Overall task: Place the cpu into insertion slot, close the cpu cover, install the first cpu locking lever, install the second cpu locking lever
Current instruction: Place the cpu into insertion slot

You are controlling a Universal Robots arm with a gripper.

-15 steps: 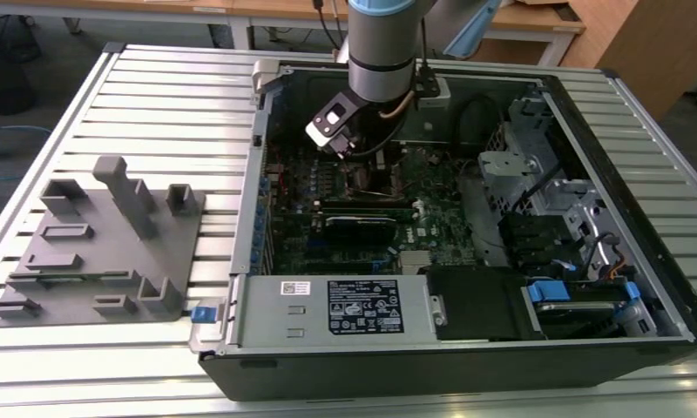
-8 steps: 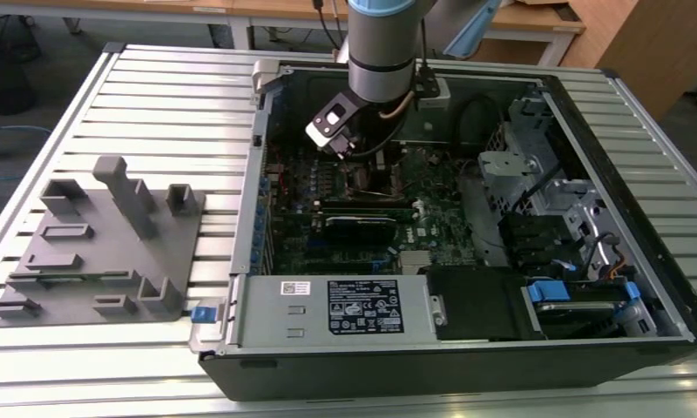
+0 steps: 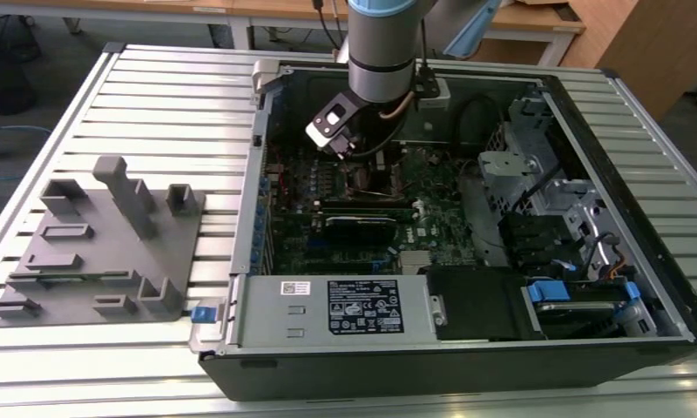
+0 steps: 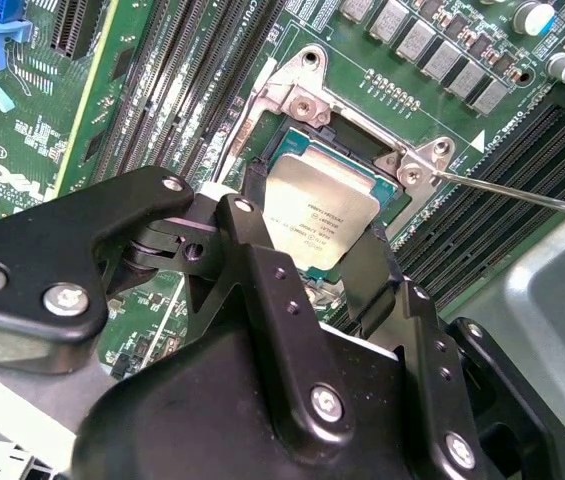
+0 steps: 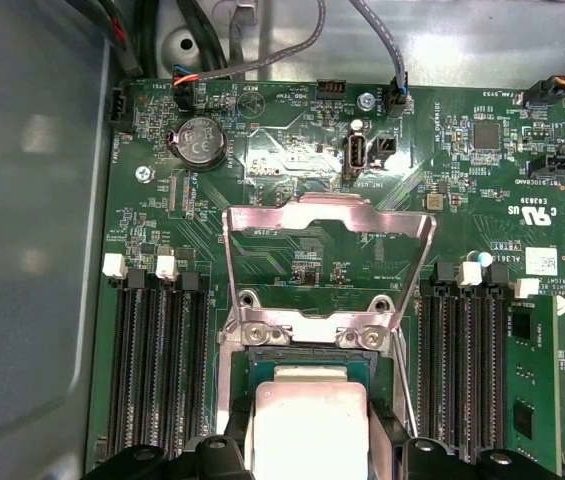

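Inside open computer case (image 3: 442, 376) on worktop (image 3: 151, 87): end effector (image 3: 346, 150) low over green board, about 12 o'clock from black card (image 3: 366, 228) in exterior view. In both wrist views black fingers (image 4: 367, 280) pinch cpu (image 4: 320, 215) by two opposite edges, right at insertion slot (image 4: 352, 142); cannot tell if seated. Cpu cover (image 5: 327, 212) flipped open, hinged at slot edge. Thin locking lever (image 4: 522, 190) sticks out from slot corner. Grey fixture (image 3: 104, 235) at 9 o'clock from case
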